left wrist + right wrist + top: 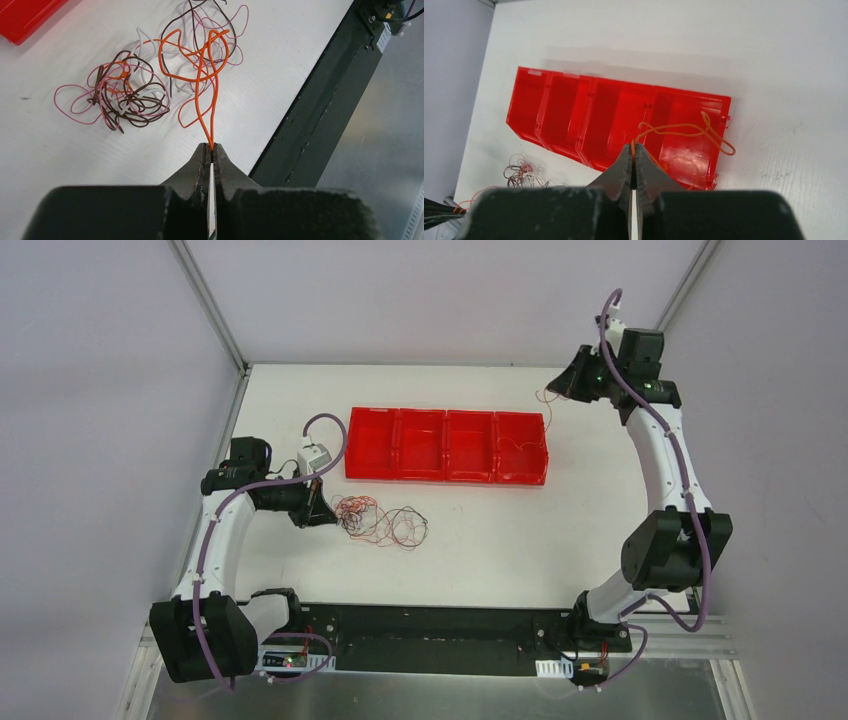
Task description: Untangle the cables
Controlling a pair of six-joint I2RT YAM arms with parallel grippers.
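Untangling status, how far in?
Done: one orange wire is clear of the pile, looping over the end compartment of the red tray, held in the shut right hand. In hand: the left hand pinches a second orange wire threaded through the tangle. Left: brown, pink, white wires knotted.

Brightness: bright and even in all three views; the white table keeps its tone with no blown-out patches.
Shadows: soft and short; in the right wrist view a pale grey band lies on the table along the far side of the red tray.
Glare: whitish sheen on the tray's floors, strongest in its right-end compartment.
Focus: the cables are crisp in the left wrist view; the left gripper and right gripper blur toward the lens.
Distortion: in the top view the frame posts splay outward toward the upper corners.
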